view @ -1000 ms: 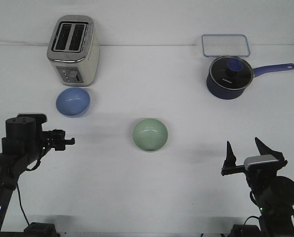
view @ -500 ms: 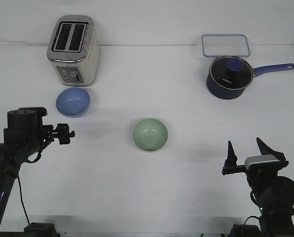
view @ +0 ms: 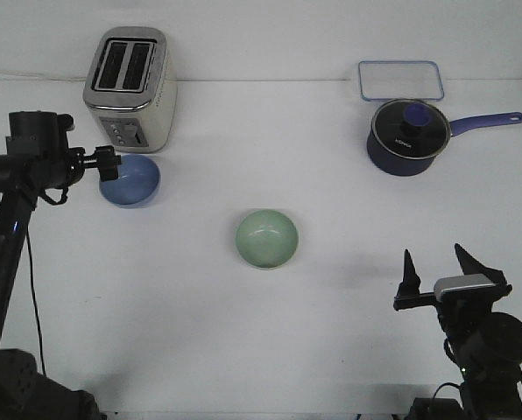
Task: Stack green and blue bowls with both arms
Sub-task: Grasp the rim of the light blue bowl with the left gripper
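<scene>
Blue bowl is sitting just right of my left claw — whether it is clenched, I cannot tell. Green bowl is lying well up-left of my right claw — released, fingers spread.

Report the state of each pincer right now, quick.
Left pincer: at the near-left rim of the blue bowl; open or shut cannot be told.
Right pincer: open, holding nothing, away from the green bowl.

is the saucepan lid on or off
On. The glass lid sits flat on the saucepan, its blue knob centred on top.
</scene>
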